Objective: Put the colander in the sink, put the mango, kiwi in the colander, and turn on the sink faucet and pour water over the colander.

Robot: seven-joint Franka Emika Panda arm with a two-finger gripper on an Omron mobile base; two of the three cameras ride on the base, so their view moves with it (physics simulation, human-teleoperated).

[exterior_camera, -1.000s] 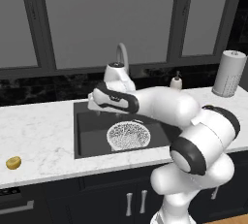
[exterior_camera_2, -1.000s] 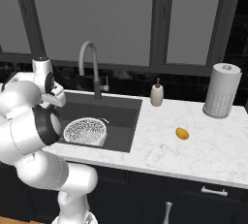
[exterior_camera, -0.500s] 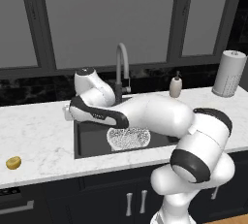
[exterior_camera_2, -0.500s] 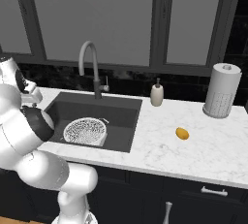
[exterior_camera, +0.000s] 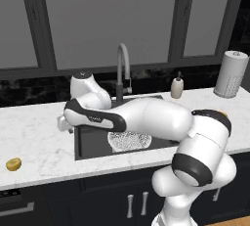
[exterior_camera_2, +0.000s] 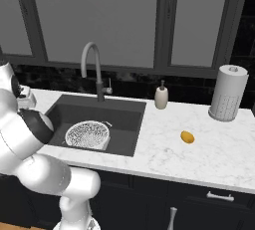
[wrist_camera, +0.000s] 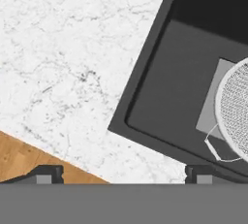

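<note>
The white mesh colander [exterior_camera: 129,141] [exterior_camera_2: 87,133] sits in the dark sink [exterior_camera_2: 122,119], partly over the light grey floor patch [wrist_camera: 213,103]; its edge shows at the right of the hand view [wrist_camera: 236,111]. My gripper [exterior_camera: 63,123] [wrist_camera: 123,177] is open and empty above the counter at the sink's left rim. The dull yellow-brown kiwi [exterior_camera: 13,164] lies on the counter far to the left. The orange-yellow mango [exterior_camera_2: 187,137] rests on the counter right of the sink. Behind the basin stands the gooseneck faucet [exterior_camera: 122,68] [exterior_camera_2: 92,67], with no water running.
A cream soap bottle [exterior_camera_2: 160,97] stands at the sink's back right corner, and a paper towel roll [exterior_camera_2: 228,92] further right. The marble counter [wrist_camera: 63,58] spreads left of the sink, its front edge dropping to wooden floor [wrist_camera: 19,157]. Dark windows line the back wall.
My arm has swung left, from above the colander in the sink to over the counter at the sink's left rim. The colander and both fruits have stayed put.
</note>
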